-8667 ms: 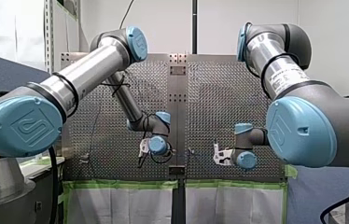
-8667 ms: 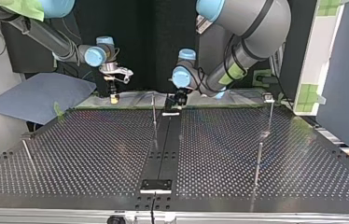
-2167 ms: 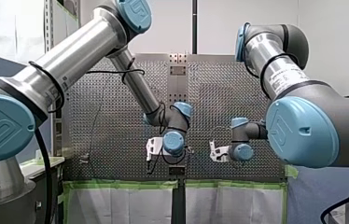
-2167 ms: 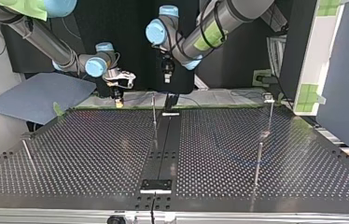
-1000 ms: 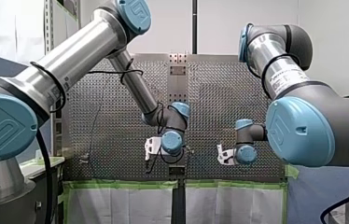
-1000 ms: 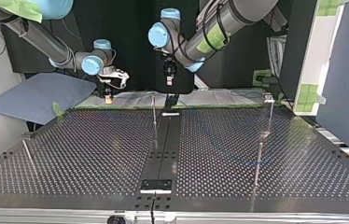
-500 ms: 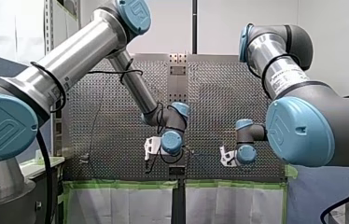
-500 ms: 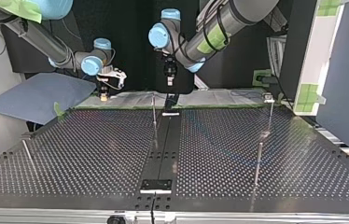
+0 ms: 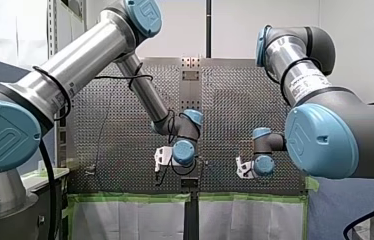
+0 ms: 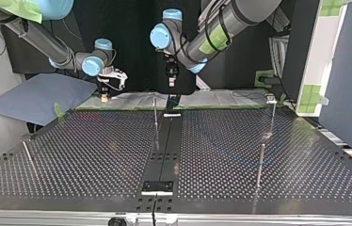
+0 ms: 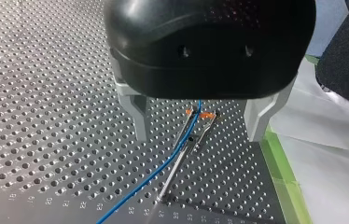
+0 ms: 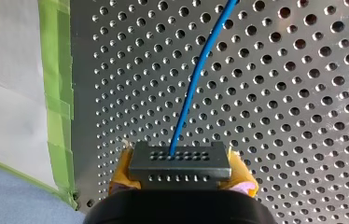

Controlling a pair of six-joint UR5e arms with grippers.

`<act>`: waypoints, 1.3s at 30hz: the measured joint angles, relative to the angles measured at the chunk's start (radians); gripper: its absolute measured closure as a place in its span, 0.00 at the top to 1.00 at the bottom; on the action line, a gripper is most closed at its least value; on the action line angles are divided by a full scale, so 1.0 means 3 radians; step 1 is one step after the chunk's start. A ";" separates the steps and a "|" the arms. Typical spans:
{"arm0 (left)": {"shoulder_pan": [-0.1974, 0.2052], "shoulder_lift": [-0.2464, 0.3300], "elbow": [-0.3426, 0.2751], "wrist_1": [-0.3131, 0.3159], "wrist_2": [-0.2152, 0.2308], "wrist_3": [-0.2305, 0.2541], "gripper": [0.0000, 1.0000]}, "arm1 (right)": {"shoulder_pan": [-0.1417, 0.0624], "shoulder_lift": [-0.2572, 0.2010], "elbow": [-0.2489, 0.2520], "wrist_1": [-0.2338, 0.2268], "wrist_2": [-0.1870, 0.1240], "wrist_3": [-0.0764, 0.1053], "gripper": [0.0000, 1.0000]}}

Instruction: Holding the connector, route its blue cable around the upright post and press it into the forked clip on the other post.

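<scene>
The connector sits clamped between the yellow pads of my right gripper, its blue cable running straight ahead over the perforated table and (by the left wrist view) passing beneath my left gripper, spread wide and empty above the orange-tipped forked clip, likely the nearer presser.

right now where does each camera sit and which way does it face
Front view: behind and above the shoulders, facing over the perforated table; my left arm at left, my right arm at right.
Top view: high above the table's far edge, facing down toward the arms; sides crossed.
Left wrist view: on my left wrist, looking past the open left gripper at the forked clip.
Right wrist view: on my right wrist, over the right gripper shut on the connector.
Shared: both wrist views show the blue cable.
</scene>
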 joint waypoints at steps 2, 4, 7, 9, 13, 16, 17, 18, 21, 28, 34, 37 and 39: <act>0.0000 -0.0001 0.0000 0.0000 0.0000 0.0000 1.00 | 0.0000 0.0001 0.0000 -0.0001 -0.0001 0.0000 0.00; 0.0001 0.0000 0.0001 0.0000 -0.0001 0.0000 1.00 | 0.0000 0.0003 0.0000 -0.0005 -0.0006 0.0000 0.00; 0.0001 0.0000 0.0000 0.0004 0.0000 -0.0001 1.00 | 0.0000 0.0003 0.0001 -0.0008 -0.0019 0.0000 0.00; 0.0001 0.0000 0.0000 0.0008 0.0000 -0.0003 1.00 | 0.0000 0.0003 0.0001 -0.0007 -0.0022 0.0000 0.00; 0.0001 0.0000 0.0000 0.0013 0.0000 -0.0008 1.00 | 0.0000 0.0003 0.0000 -0.0004 -0.0025 0.0000 0.00; 0.0000 0.0000 0.0000 0.0012 0.0003 -0.0007 1.00 | 0.0000 0.0003 -0.0001 -0.0005 -0.0027 0.0000 0.00; -0.0003 0.0000 0.0000 0.0013 0.0008 -0.0003 1.00 | 0.0000 0.0003 -0.0001 -0.0004 -0.0029 0.0000 0.00; -0.0008 0.0000 0.0000 0.0016 0.0017 0.0003 1.00 | 0.0000 0.0003 0.0000 -0.0003 -0.0031 0.0000 0.00; -0.0032 -0.0002 0.0000 0.0055 0.0079 0.0037 1.00 | 0.0010 0.0003 0.0001 -0.0002 -0.0044 -0.0010 0.00; -0.0053 -0.0003 0.0000 0.0109 0.0189 0.0055 1.00 | 0.0107 0.0003 0.0007 0.0008 -0.0211 -0.0179 0.00; -0.0027 -0.0004 0.0000 0.0100 0.0160 0.0029 1.00 | 0.0279 0.0002 0.0022 0.0015 -0.0416 -0.0284 0.00; -0.0001 -0.0004 0.0000 0.0089 0.0134 0.0022 1.00 | 0.0308 0.0001 0.0051 -0.0002 -0.0525 -0.0294 0.00; 0.0017 -0.0004 0.0000 0.0082 0.0131 0.0017 1.00 | 0.0307 0.0000 0.0063 -0.0007 -0.0592 -0.0295 0.00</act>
